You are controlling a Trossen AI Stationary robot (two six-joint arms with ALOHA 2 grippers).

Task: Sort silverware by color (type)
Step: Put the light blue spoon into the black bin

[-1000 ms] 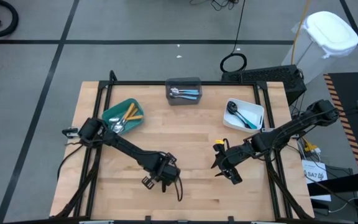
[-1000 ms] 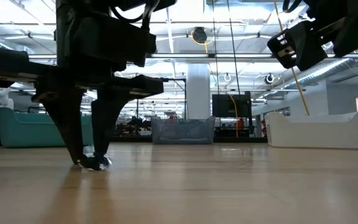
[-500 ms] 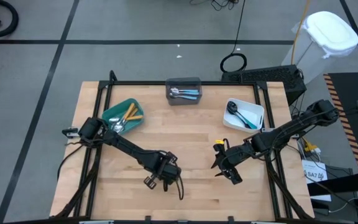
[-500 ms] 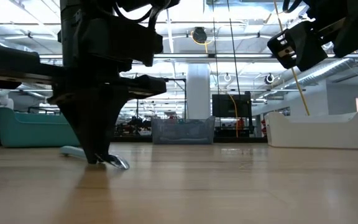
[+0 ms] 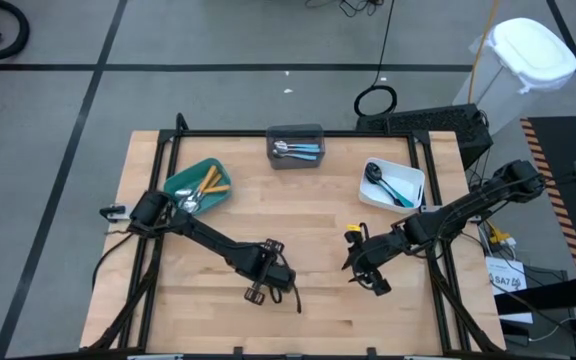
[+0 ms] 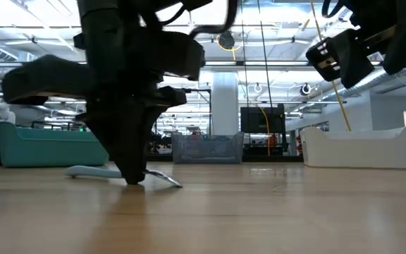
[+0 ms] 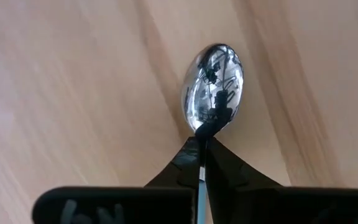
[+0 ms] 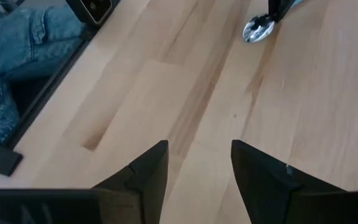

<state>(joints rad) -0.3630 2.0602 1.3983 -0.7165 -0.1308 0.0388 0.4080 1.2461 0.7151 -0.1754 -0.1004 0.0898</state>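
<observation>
Left gripper (image 5: 268, 288) sitting low at front-centre of light wooden table (image 5: 298, 215), fingers pressed together, pinching neck of silver-bowled spoon with pale blue handle (image 6: 90, 171); spoon lying on tabletop, shiny bowl (image 7: 213, 87) sticking out past fingertips; right gripper (image 5: 365, 276) hovering right of centre, fingers spread, gripping nothing; teal bin (image 5: 197, 186) at back left holding orange-handled pieces; grey bin (image 5: 296, 146) at back centre holding blue-handled pieces; white bin (image 5: 392, 186) at back right holding black-headed spoon.

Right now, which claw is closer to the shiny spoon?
The left claw: it is shut on the spoon. The right claw hangs open off to the side, above the table.
</observation>
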